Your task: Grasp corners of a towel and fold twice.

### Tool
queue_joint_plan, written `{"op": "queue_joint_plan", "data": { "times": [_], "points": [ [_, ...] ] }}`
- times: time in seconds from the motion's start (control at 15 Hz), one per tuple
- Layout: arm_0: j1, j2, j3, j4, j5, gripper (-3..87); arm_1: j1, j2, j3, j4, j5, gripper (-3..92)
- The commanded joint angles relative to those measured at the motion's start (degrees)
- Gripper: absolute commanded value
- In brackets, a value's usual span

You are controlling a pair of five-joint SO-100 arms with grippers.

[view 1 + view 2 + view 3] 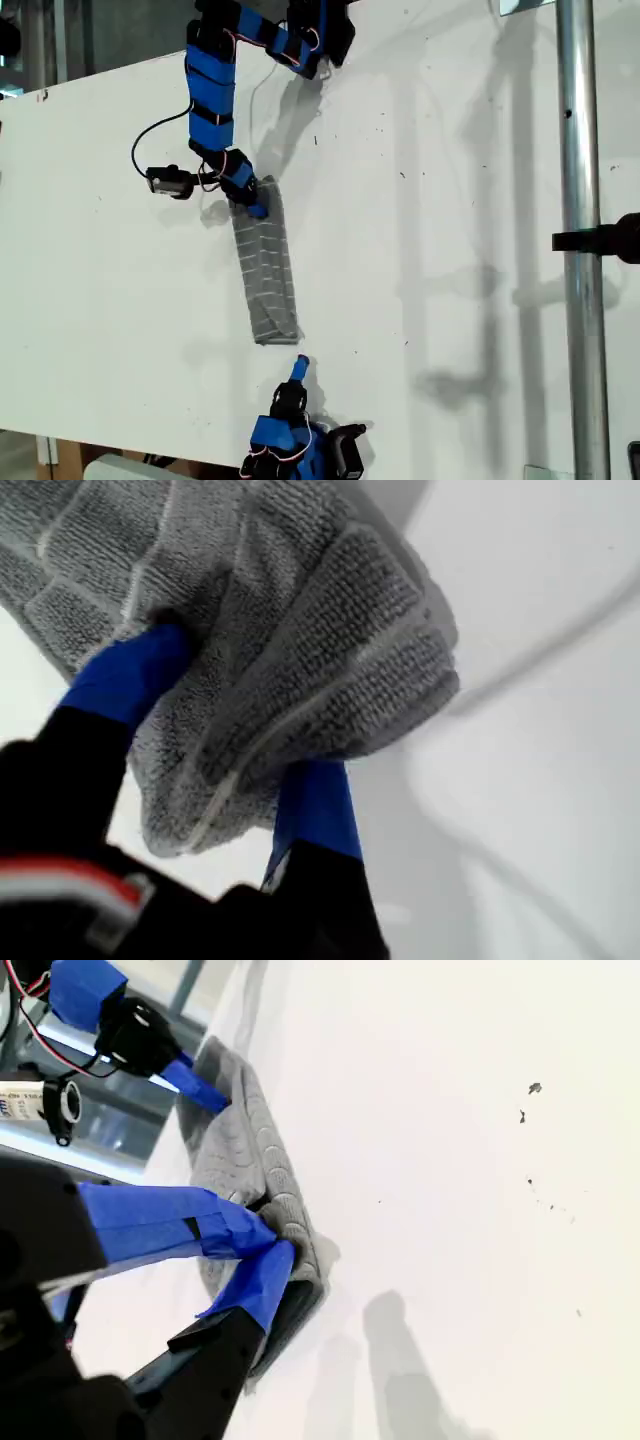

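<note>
The towel (267,272) lies on the white desk (450,250) as a narrow folded strip, left of centre in the exterior view, running from the upper arm down toward the lower one. My first end effector (255,203) sits at the strip's upper end in that view; the first wrist view shows its blue fingers (128,675) closing on bunched grey folds of the towel (300,650), one finger above the cloth and one below. My second end effector (298,368) is near the bottom centre of the exterior view, just below the strip's lower end and apart from it. In the second wrist view its two blue tips (262,1260) meet with nothing between them, the towel (255,1170) lying behind them.
</note>
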Motion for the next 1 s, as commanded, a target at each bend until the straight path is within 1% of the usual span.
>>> {"op": "queue_joint_plan", "data": {
  "times": [0.0, 0.07, 0.2, 0.33, 0.4, 0.47, 0.53, 0.6, 0.67, 0.8, 0.93],
  "points": [
    [0.53, 0.18, 0.35, -0.09, -0.35, -0.7, -2.46, 2.2, -2.64, 2.37, 0.79, -0.2],
    [0.44, 0.18, 0.35, -0.09, -0.18, -0.7, -3.16, 5.62, -0.7, 4.83, 0.79, -0.2],
    [0.26, 0.18, 0.35, -0.09, 0.18, -0.7, -3.69, 16.52, 2.55, 17.14, 2.46, -0.2],
    [0.26, 0.18, 0.35, -0.18, 0.35, -0.7, -4.57, 29.88, 3.25, 34.63, 7.65, -0.2],
    [0.26, 0.18, 0.35, -0.18, 0.44, -0.7, -5.71, 34.28, 0.97, 45.26, 10.81, -0.2],
    [0.26, 0.18, 0.35, -0.18, 0.44, -0.7, -7.47, 37.27, -1.76, 53.88, 13.54, -0.2],
    [0.35, 0.18, 0.35, -0.18, 0.44, -0.7, -8.96, 39.02, -4.13, 59.59, 15.82, -0.2],
    [0.26, 0.18, 0.35, -0.18, 0.53, -0.7, -9.67, 39.73, -5.19, 60.64, 16.26, -0.2],
    [0.26, 0.18, 0.35, -0.18, 0.7, -0.7, -10.11, 38.58, -5.19, 56.69, 16.0, -0.2],
    [0.53, 0.18, 0.35, -0.18, 0.7, -0.7, -12.3, 29.27, -6.5, 43.07, 14.41, -0.2],
    [0.97, 0.18, 0.35, -0.09, 0.53, -0.7, -14.24, 16.26, -11.43, 32.7, 14.33, -0.2]
  ]
}}
